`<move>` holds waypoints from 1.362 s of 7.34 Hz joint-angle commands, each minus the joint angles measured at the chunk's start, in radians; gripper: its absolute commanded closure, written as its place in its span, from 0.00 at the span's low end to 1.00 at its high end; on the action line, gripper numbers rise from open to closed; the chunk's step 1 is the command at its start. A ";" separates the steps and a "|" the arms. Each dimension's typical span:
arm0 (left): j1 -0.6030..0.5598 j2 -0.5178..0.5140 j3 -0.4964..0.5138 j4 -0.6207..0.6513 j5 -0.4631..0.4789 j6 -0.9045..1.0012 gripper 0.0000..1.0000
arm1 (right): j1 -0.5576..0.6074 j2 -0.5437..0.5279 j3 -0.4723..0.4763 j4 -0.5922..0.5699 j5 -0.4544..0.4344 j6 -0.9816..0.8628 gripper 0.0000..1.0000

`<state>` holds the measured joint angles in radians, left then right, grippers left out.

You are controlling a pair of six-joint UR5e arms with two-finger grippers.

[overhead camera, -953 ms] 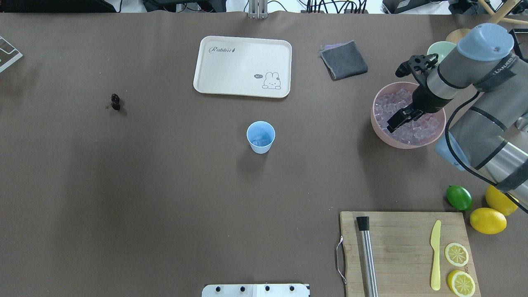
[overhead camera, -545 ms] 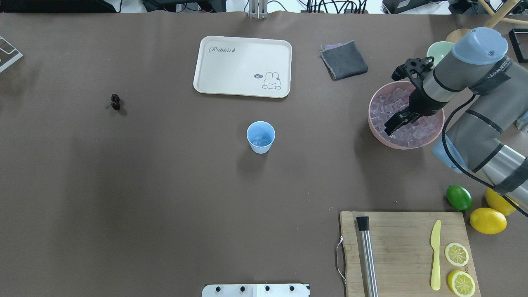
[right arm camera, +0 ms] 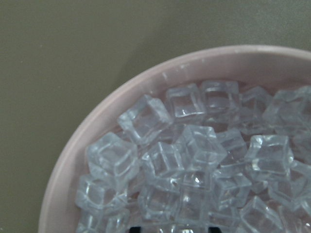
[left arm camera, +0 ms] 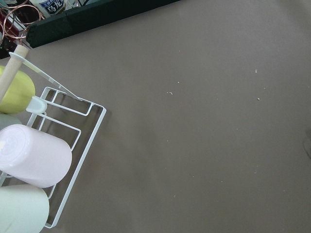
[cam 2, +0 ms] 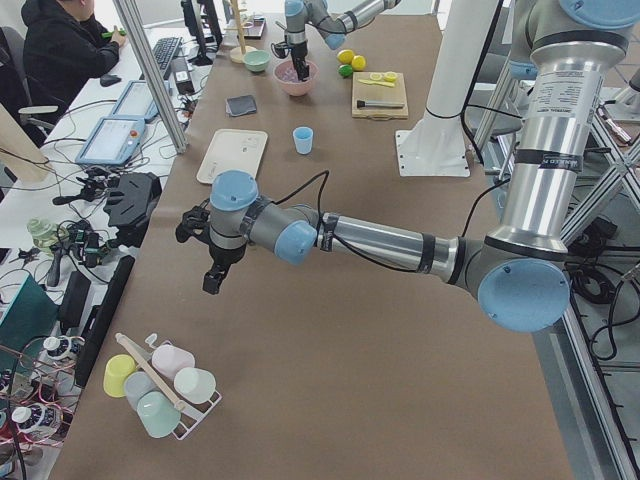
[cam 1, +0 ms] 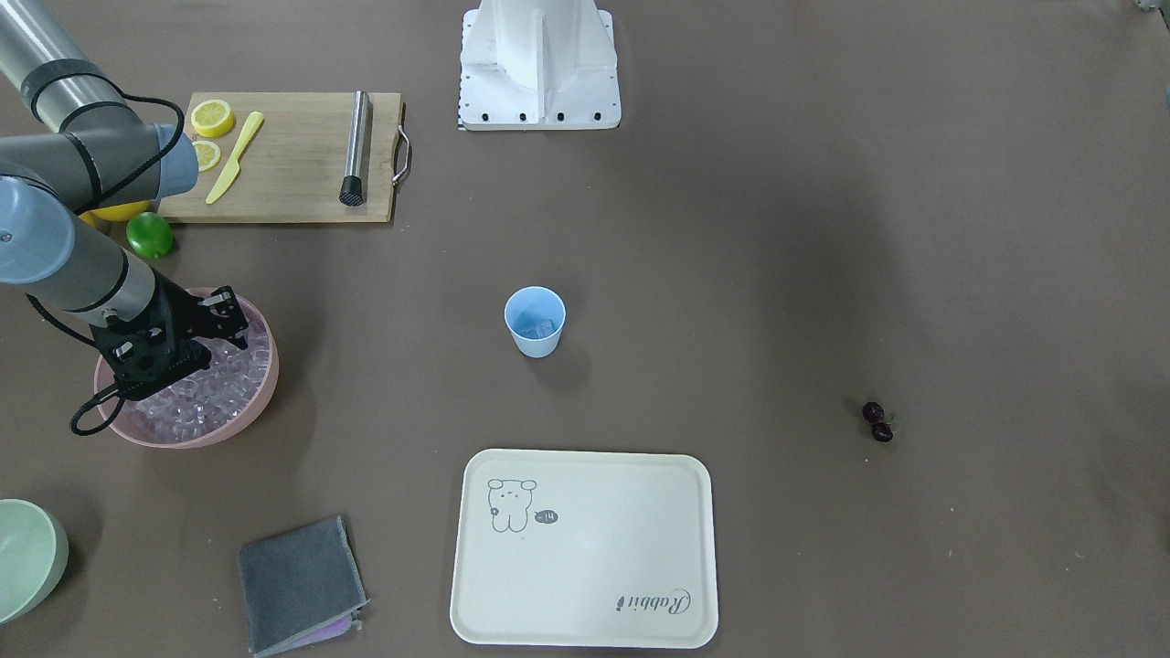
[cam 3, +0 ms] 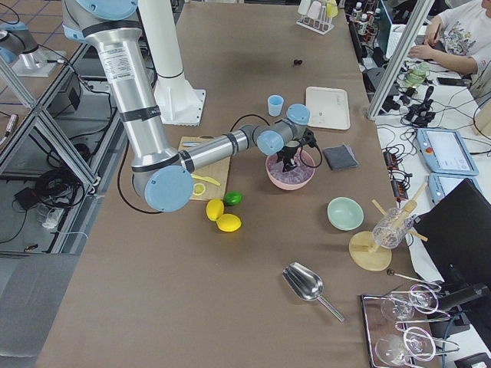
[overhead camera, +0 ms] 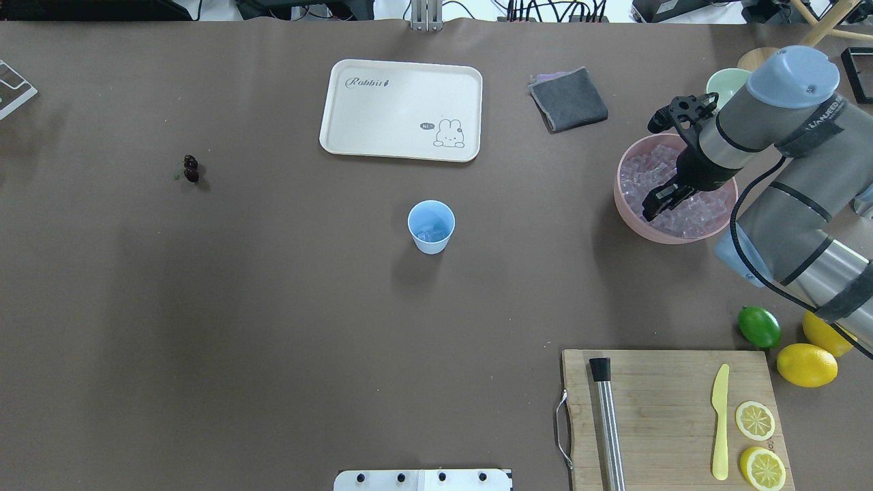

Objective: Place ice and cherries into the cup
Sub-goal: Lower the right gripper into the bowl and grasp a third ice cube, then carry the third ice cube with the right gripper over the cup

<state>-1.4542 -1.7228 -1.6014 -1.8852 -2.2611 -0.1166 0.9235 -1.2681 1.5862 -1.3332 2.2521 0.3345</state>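
- Our right gripper is sitting lower in the ice than a second ago, and the bowl is back in place after a sideways nudge.
- Its fingertips are buried among cubes, so we cannot tell spread from pinching.
- We are judging another grab under way; the cup, mid-table, is already holding some ice.
- The cherries are lying well apart from the cup; the left gripper is hanging idle, fingers unreadable.

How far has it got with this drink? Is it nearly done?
Partly. A few ice cubes already lie in the blue cup. The right gripper is down in the pink bowl of ice; whether it has gripped a cube I cannot tell. The cherries lie untouched on the table, far from the cup, so they are still to do.
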 commanded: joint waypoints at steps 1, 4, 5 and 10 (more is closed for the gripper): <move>0.000 0.002 -0.002 0.000 0.000 0.000 0.02 | 0.000 -0.005 0.006 0.000 -0.014 0.000 0.69; 0.000 0.002 0.003 0.000 0.000 0.000 0.02 | 0.000 0.010 0.017 -0.001 -0.016 0.000 1.00; 0.000 0.003 0.005 0.000 0.000 0.000 0.02 | 0.000 0.010 0.044 -0.013 -0.013 0.001 1.00; 0.006 -0.004 0.018 0.000 0.001 0.000 0.02 | -0.136 0.329 0.032 -0.219 -0.101 0.328 1.00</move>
<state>-1.4526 -1.7220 -1.5884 -1.8852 -2.2608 -0.1166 0.8487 -1.0286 1.6322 -1.5188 2.2107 0.5525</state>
